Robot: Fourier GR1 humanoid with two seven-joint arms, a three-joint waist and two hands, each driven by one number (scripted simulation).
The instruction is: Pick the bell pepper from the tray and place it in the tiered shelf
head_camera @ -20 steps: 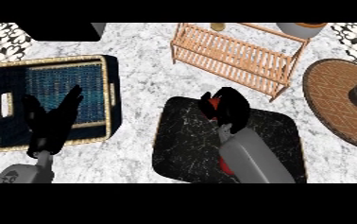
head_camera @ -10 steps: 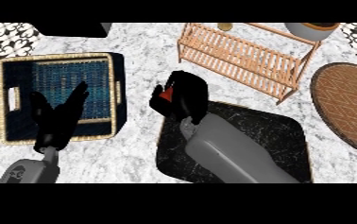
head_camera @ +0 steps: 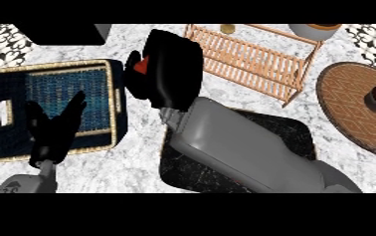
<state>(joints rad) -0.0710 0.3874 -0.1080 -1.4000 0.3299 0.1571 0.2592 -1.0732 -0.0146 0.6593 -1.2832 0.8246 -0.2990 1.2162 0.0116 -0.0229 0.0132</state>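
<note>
My right hand (head_camera: 170, 70) is curled round the red bell pepper (head_camera: 141, 64), of which only a small red patch shows past the fingers. The hand is lifted above the counter, just left of the wooden tiered shelf (head_camera: 253, 60) and up and left of the black tray (head_camera: 286, 128), which my grey forearm crosses. My left hand (head_camera: 55, 128) rests open, fingers up, over the dark blue basket (head_camera: 114, 100) at the left.
A round brown woven mat (head_camera: 349, 105) lies at the right edge. A pot (head_camera: 316, 30) stands behind the shelf's far right end. A dark block (head_camera: 58, 33) sits at the top left.
My right hand has carried the bell pepper up and to the left, off the black tray, to beside the shelf's left end. The left hand stays where it was.
</note>
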